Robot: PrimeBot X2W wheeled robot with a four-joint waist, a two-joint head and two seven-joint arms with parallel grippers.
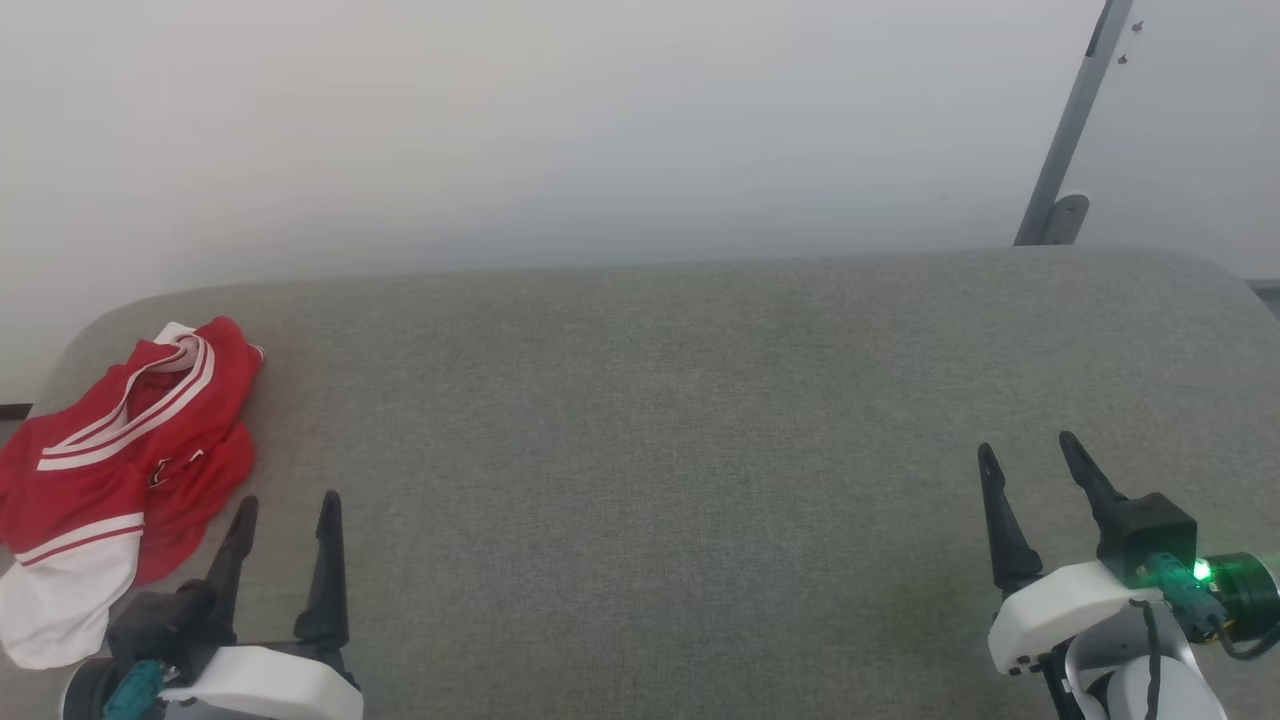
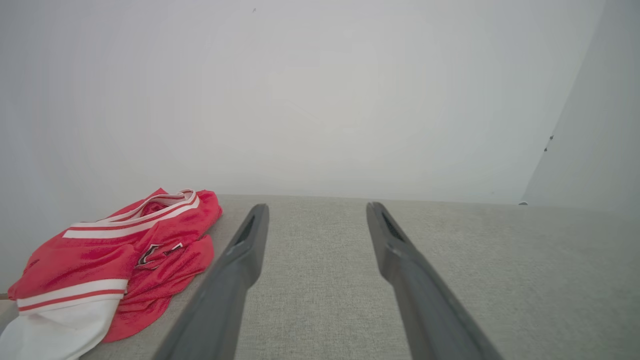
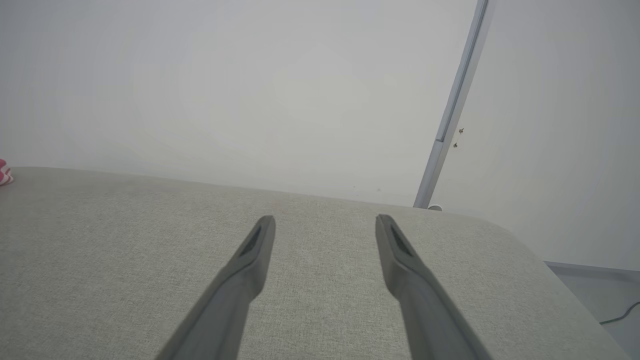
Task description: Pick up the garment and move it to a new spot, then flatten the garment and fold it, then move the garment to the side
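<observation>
grey fabric bench (image 1: 640, 450) against a plain white wall (image 1: 500, 120). garment (image 1: 120, 450) lies crumpled at the bench's far left end, its white sleeve end close to the edge. my left gripper (image 1: 288, 500) sits just beside it, fingers spread, holding nothing. my right gripper (image 1: 1027, 445) is well apart on the right, also spread and empty. risks as i judge them: pinching one loose layer so it slips mid-lift; nudging the heap off the left edge; catching bench fabric underneath.

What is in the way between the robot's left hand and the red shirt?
Nothing visible is. The open left hand sits close beside the crumpled red shirt, with just bare grey surface between them.
</observation>
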